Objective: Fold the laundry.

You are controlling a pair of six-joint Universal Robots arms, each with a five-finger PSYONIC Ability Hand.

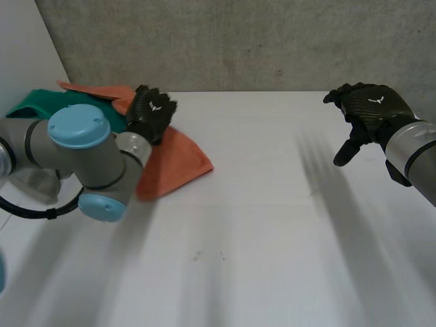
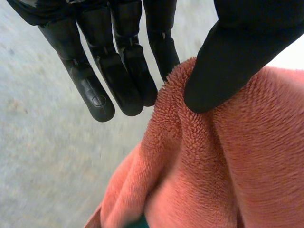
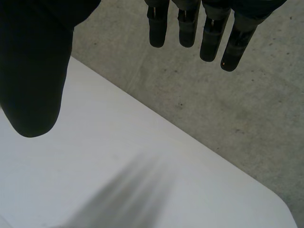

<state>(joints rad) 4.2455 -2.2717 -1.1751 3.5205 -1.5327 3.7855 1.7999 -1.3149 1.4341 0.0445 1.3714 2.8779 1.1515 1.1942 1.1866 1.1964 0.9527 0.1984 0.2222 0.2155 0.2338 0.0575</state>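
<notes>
An orange terry cloth (image 1: 177, 160) hangs from my left hand over the table's back left, partly over a green cloth (image 1: 41, 105). My left hand (image 1: 151, 110) holds up the orange cloth's upper edge. In the left wrist view a raised ridge of the orange cloth (image 2: 213, 166) stands between the thumb (image 2: 237, 52) and the straight fingers (image 2: 118, 71), pinched there. My right hand (image 1: 371, 109) hangs above the table's back right with nothing in it. Its fingers (image 3: 190, 23) are straight and spread well away from its thumb (image 3: 33, 71).
The white table (image 1: 272, 225) stretches bare from the cloths to the right hand. A grey wall (image 1: 238, 41) runs along its far edge. My left arm's blue-capped joint (image 1: 78, 126) stands over the near left, hiding part of the cloths.
</notes>
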